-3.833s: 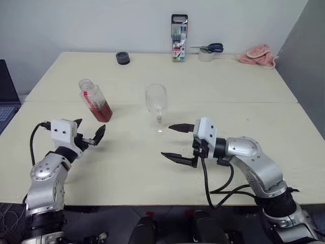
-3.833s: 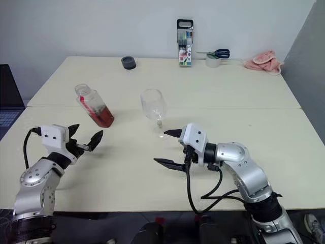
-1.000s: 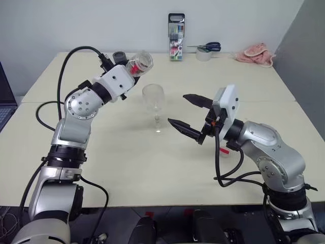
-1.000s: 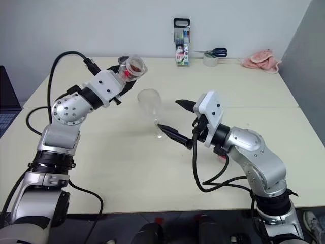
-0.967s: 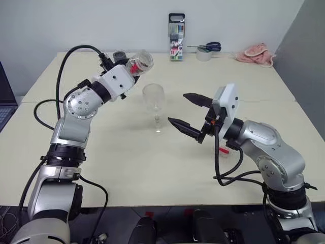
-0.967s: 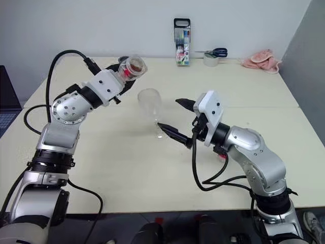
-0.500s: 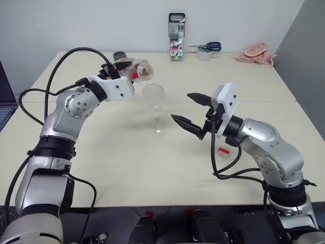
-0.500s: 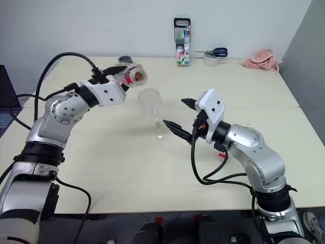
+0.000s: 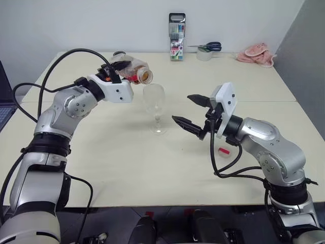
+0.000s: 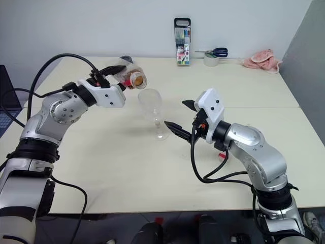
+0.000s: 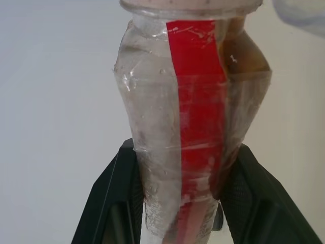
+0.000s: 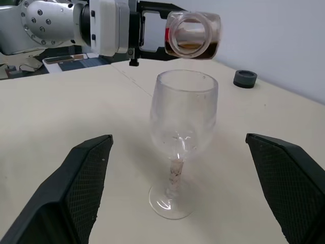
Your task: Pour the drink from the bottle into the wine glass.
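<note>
My left gripper is shut on the bottle, a clear plastic one with a red label strip. It holds the bottle off the table, lying nearly level. The uncapped mouth hangs just above and behind the rim of the wine glass. The amber drink pools along the bottle's lower side near the neck. The wine glass stands upright mid-table and its bowl looks clear. To the glass's right, my right gripper stands open and level, its fingers pointing at the glass but short of it.
A small red cap lies on the table under my right forearm. Along the far edge stand a marker pack, scissors on a tape roll and a pink cloth. A laptop sits at the left.
My left gripper took the bottle off the table and lifted it to the glass. In the last second it rolled the bottle, bringing the mouth lower over the rim. The right gripper stayed open beside the glass.
</note>
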Motion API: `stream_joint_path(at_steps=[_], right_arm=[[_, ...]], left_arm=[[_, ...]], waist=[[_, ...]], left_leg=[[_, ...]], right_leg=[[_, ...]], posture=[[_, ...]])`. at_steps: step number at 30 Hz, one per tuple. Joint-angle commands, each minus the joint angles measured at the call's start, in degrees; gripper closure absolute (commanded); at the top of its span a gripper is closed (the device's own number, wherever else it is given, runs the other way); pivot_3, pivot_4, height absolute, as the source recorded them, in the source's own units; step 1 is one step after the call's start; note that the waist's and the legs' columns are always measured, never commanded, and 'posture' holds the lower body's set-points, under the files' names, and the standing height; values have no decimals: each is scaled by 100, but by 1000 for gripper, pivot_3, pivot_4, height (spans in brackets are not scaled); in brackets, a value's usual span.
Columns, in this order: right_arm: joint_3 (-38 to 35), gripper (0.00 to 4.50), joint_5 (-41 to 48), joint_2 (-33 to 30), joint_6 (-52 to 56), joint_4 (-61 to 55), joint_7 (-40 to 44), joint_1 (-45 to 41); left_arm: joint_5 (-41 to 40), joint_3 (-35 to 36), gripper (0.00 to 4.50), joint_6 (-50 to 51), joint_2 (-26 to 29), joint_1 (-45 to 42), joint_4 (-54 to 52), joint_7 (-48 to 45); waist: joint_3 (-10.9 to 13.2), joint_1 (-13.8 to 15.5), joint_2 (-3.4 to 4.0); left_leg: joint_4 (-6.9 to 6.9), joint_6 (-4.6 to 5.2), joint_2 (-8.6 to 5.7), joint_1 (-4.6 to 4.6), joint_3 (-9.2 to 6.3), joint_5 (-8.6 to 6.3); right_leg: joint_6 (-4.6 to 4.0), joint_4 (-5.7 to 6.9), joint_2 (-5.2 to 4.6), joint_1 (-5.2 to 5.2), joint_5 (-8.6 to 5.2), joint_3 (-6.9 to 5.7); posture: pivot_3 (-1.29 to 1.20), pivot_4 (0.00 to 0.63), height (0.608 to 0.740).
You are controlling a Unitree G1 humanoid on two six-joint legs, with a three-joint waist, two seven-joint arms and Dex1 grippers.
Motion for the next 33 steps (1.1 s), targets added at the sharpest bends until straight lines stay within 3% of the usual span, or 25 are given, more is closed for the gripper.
stream_joint_path(at_steps=[1,33], right_arm=[[-184,0,122,-62,44,-248,-6,-153],[-194,0,252,23,-31,-586,-62,146]], left_arm=[[120,-28,2820,-123,118,-269,98,269],[1106,-943,2823,-908,52,-1437,1623,1685]], waist=[[0,0,0],[0,-2,-1]], left_leg=[[0,0,0,0,-1,0],[2,0,-2,-2,0,0]], right_leg=[[0,0,0,0,0,0],[0,4,0,-2,0,-1]], posture=[[0,150,740],[0,150,740]])
